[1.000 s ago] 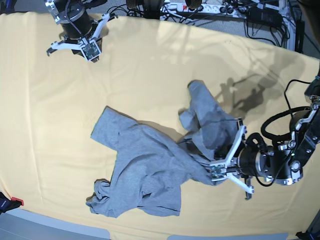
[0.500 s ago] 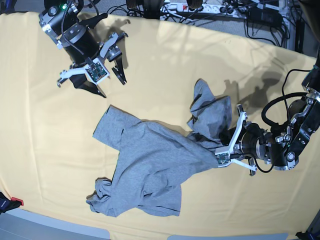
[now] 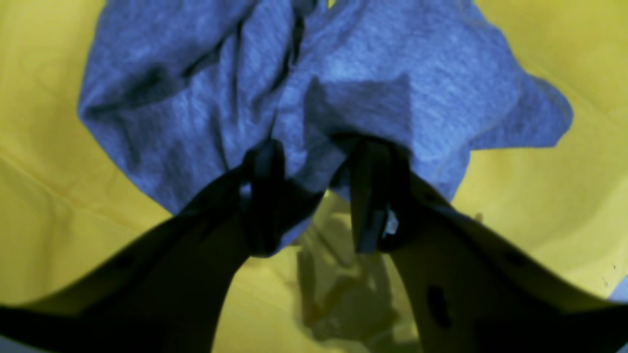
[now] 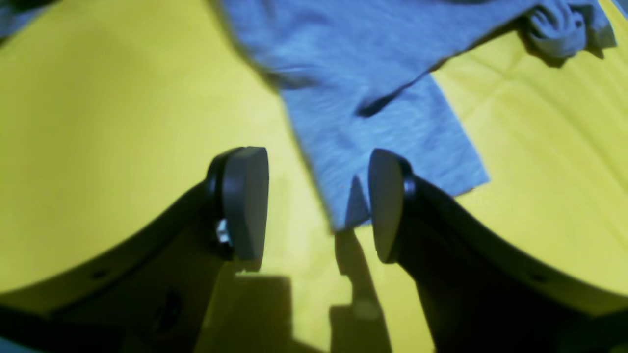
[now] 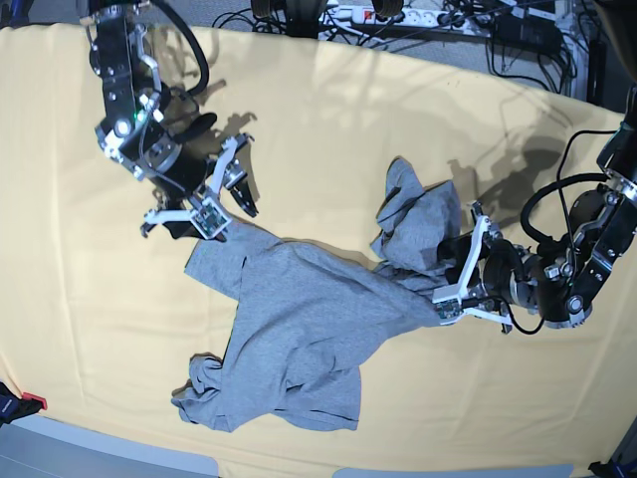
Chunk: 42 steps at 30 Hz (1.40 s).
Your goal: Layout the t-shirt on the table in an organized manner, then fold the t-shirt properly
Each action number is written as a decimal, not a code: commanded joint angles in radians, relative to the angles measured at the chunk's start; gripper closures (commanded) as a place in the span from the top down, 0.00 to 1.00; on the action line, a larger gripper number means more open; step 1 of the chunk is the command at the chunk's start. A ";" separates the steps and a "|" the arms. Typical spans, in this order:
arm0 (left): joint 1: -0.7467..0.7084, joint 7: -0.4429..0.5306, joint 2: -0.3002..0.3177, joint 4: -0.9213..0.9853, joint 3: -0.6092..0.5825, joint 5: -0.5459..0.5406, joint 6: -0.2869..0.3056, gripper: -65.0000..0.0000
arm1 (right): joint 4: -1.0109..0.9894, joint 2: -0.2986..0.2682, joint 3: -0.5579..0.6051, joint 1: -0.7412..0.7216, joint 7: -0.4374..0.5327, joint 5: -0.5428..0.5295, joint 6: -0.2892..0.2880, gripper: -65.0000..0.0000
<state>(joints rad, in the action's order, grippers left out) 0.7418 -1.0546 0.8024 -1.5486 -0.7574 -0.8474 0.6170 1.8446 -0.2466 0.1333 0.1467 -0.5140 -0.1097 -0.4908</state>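
Gaping empty, the right pincer (image 4: 319, 206) straddles the t-shirt (image 5: 299, 329) corner; left pincer's (image 3: 319, 196) grip unclear.

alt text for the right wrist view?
The right hand, open, hovers over the corner of a grey t-shirt lying on the yellow table. One pad overlaps the corner's edge, the other is over bare cloth.

Clutter beyond the far edge of the yellow cover

A white power strip (image 5: 383, 15) lies at the top of the base view, and everything else is placed from it: a tangle of black cables (image 5: 468, 25) runs to its right, with a dark box-shaped unit (image 5: 526, 35) further right still. Far from the strip, at the lower left corner, sits a small red object (image 5: 30, 402).
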 commanded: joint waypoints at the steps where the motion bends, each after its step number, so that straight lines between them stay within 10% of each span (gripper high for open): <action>1: 0.021 0.015 0.012 -0.009 0.014 -0.007 -0.004 0.40 | -0.013 -0.006 0.011 -0.029 0.024 -0.012 -0.002 0.53; 10: 0.001 0.015 0.012 -0.009 0.014 0.001 -0.004 0.39 | -0.165 -0.006 0.103 -0.165 -0.011 0.088 0.033 0.00; 21: 0.001 0.030 0.012 -0.009 0.014 0.004 -0.004 0.39 | -0.045 -0.067 0.101 -0.204 -0.264 0.148 0.192 0.00; 28: 0.001 0.032 0.009 -0.009 0.014 0.002 -0.004 0.39 | 0.155 -0.132 0.082 -0.036 -0.318 0.396 0.358 0.00; 42: 0.001 0.033 -0.087 -0.009 0.014 0.000 -0.004 0.39 | 0.451 -0.141 -0.188 0.380 -0.393 0.473 0.435 0.00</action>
<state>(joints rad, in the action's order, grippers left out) 0.7120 -1.0386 0.7097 -1.5478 -0.7574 -0.8383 0.6132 2.2738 -0.3767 -0.0475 0.5308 -0.9138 0.3428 -0.0692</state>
